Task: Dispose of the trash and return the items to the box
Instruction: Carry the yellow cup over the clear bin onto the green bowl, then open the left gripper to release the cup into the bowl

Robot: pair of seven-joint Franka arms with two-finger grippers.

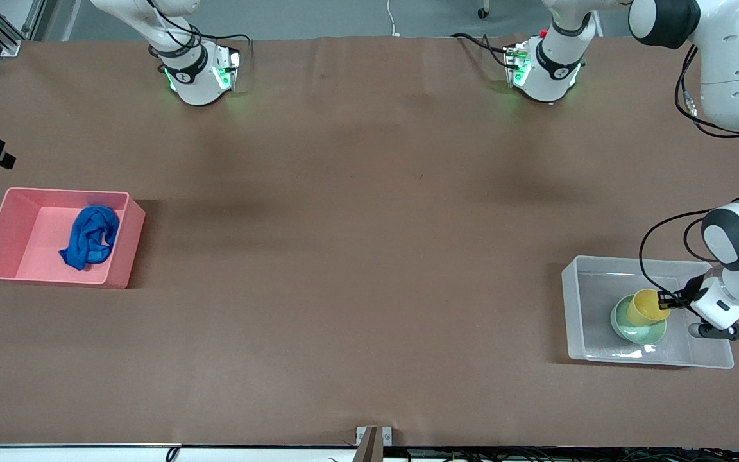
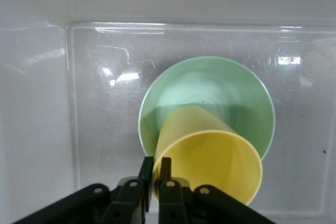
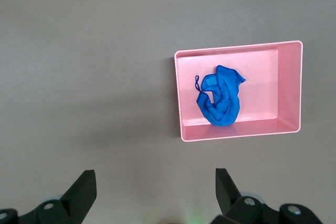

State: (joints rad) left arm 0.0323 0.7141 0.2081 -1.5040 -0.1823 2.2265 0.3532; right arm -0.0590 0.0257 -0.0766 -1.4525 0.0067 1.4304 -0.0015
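Note:
The yellow cup [image 1: 646, 307] is tilted with its base over the mint-green bowl [image 1: 632, 328], which sits on the floor of the clear plastic box [image 1: 576, 301] at the left arm's end of the table. My left gripper [image 1: 666, 299] is shut on the cup's rim. In the left wrist view its fingers [image 2: 147, 167] pinch the wall of the cup [image 2: 210, 156] over the bowl [image 2: 210, 85] in the box [image 2: 100, 108]. The blue rag [image 1: 90, 237] lies in the pink bin [image 1: 4, 224]. My right gripper [image 3: 156, 182] is open and empty, high over bare table.
The pink bin [image 3: 289, 87] with the rag [image 3: 223, 100] stands at the right arm's end of the table. Both arm bases stand along the table's edge farthest from the front camera. The brown table top between the two bins is bare.

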